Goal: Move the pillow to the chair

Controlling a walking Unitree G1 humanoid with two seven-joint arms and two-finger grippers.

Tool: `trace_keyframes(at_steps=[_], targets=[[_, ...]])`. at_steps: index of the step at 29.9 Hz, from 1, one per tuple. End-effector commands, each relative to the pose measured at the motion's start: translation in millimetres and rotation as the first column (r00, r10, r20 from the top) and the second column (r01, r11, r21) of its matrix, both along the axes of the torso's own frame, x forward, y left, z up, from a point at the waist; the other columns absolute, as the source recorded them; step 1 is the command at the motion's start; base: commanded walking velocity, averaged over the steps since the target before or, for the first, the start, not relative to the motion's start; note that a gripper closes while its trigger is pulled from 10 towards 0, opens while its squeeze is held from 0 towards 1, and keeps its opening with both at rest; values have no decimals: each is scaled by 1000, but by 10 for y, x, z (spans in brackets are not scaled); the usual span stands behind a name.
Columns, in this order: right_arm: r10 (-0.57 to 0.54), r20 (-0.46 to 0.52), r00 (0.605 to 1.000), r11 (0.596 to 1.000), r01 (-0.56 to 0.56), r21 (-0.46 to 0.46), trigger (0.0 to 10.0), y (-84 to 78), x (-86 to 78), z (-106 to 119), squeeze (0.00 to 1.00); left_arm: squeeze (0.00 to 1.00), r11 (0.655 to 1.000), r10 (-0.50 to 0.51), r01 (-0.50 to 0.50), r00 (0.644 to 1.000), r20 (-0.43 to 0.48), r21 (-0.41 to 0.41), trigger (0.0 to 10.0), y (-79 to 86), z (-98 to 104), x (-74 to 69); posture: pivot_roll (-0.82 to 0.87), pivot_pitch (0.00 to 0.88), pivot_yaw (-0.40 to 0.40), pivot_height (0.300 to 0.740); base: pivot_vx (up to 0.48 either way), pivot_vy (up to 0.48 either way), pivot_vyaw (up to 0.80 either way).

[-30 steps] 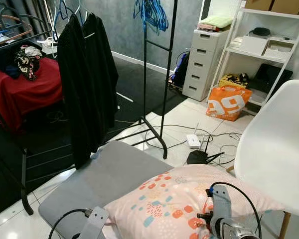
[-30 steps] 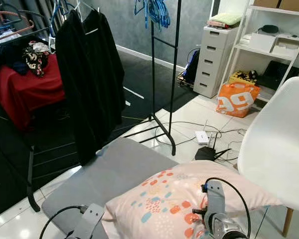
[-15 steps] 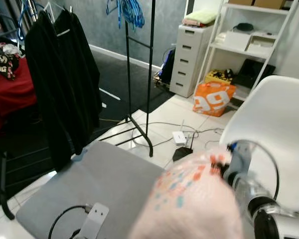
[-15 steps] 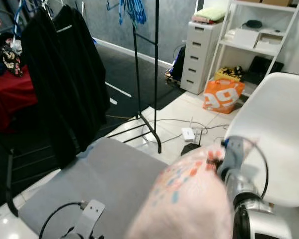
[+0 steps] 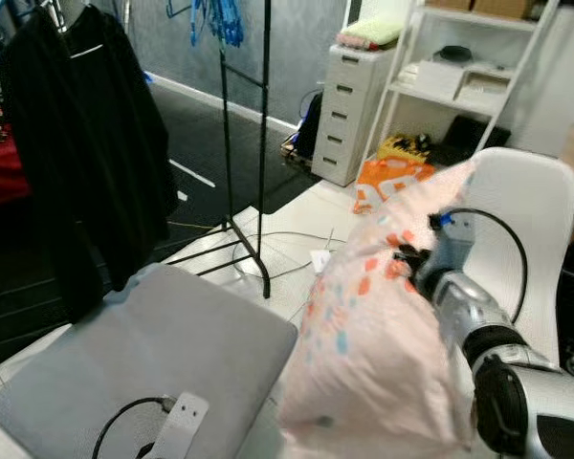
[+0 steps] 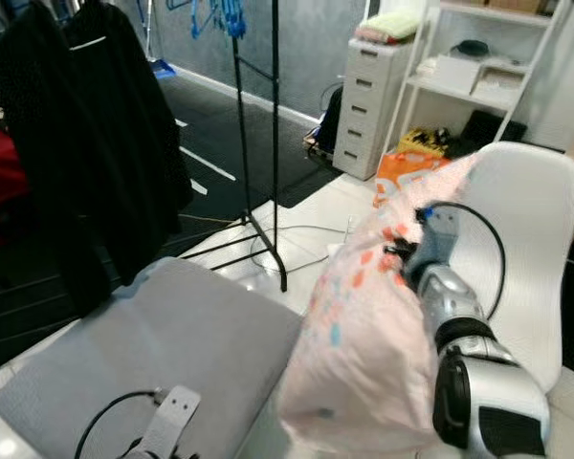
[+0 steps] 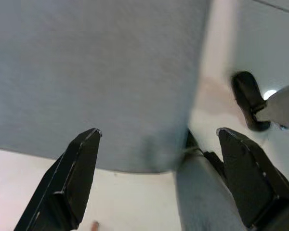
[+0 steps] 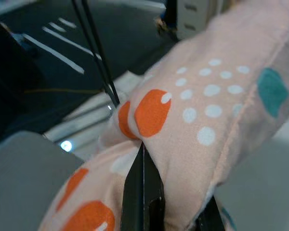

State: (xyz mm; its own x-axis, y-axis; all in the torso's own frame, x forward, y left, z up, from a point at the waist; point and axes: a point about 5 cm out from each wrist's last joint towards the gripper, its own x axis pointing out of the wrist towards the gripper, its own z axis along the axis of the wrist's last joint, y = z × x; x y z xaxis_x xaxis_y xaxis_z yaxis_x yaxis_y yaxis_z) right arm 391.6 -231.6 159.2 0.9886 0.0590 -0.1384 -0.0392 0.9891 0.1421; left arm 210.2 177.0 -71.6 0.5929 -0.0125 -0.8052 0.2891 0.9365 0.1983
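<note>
My right claw (image 8: 143,192) was pinched tight on a fold of the pillow (image 5: 378,325), fabric bunched over the fingers. Half a second before, the pillow hung low in front of me; a second before, it lay flat on the grey cushion (image 5: 124,354). Now it was lifted clear of the cushion and dangled from my grip, its top edge up against the white chair (image 5: 531,239). The view had also swung, so I'd turned toward the chair.

That meant pickup was done and I was mid-carry, with the drop onto the seat left. One-fold grip on a floppy load, so slip risk.

My left claw (image 7: 159,178) was spread wide, idle over the grey cushion.

Beyond: clothes rack (image 5: 244,143), black coat (image 5: 77,163), drawers (image 5: 349,110).
</note>
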Motion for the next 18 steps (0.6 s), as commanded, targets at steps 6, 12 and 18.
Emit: trace_keyframes(at_steps=[6,12,18], targets=[[-31,99,995,999,35,-35,10000,-100,39,236,0,0,1000,6,-6,1000,-15,-10,10000,-11,-25,-41,-175,49,-50,740,0,-480,0],[-40,83,996,998,43,-36,10000,-126,21,189,0,0,1000,4,-4,1000,-18,-11,10000,-9,-31,-53,-173,50,-47,740,0,-480,0],[-70,61,996,995,74,-64,10000,-155,12,160,0,0,1000,3,-3,1000,-19,-12,10000,-7,-32,-56,-178,49,-43,740,0,-480,0]])
